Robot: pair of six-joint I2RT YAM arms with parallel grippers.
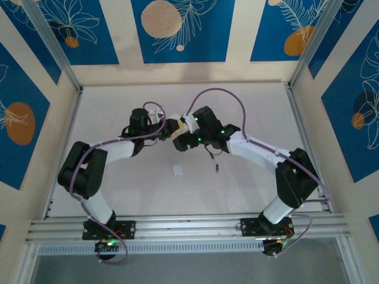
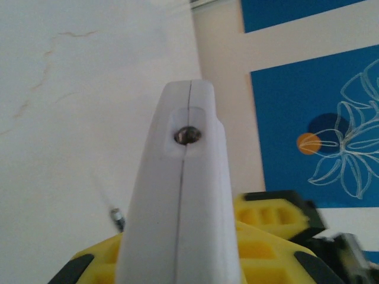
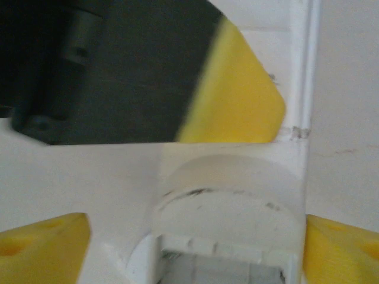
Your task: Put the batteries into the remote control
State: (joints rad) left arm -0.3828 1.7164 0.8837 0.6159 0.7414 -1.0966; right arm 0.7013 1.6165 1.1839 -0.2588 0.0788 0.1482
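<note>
Loading looks yet to begin
Left fingers (image 2: 100,257) clamp the remote control (image 2: 183,207); right fingers (image 3: 41,245) gape; two batteries wait on the table (image 1: 249,195).

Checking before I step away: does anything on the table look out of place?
Two batteries lie loose on the table, right of the small white cover, while the left pincer holds the remote up. Nothing looks spilled.
</note>
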